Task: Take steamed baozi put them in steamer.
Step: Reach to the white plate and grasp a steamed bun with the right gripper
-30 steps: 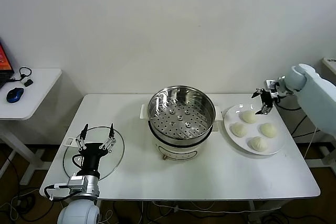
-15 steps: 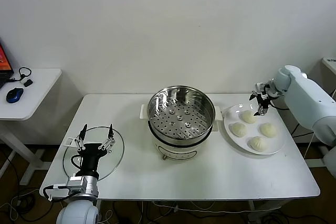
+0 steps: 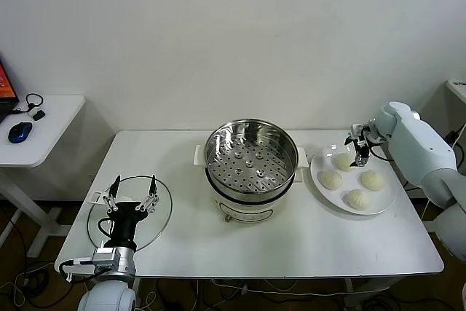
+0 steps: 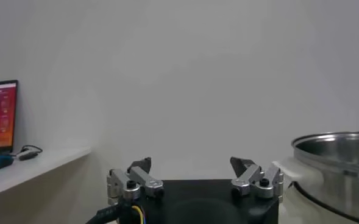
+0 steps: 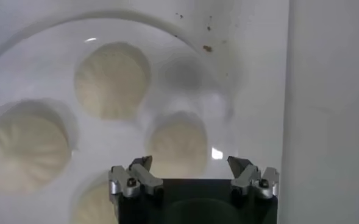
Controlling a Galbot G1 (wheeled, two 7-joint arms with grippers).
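Note:
Four pale pleated baozi lie on a white plate (image 3: 384, 202) at the table's right: one at the back (image 3: 343, 161), one at the left (image 3: 330, 180), one at the right (image 3: 372, 180), one at the front (image 3: 357, 199). The shiny steamer (image 3: 252, 159) with its perforated tray stands empty at mid-table. My right gripper (image 3: 358, 146) is open and empty, just above the back baozi (image 5: 179, 143), which lies between its fingertips in the right wrist view. My left gripper (image 3: 132, 186) is open and empty, parked over the glass lid.
A round glass lid (image 3: 156, 223) lies flat at the table's front left. A side table (image 3: 51, 125) at the far left holds a blue mouse (image 3: 20, 132) and a cable. The steamer's rim (image 4: 337, 146) shows in the left wrist view.
My right gripper has moved left and down toward the back baozi on the plate. The left arm has shifted slightly left and toward the front.

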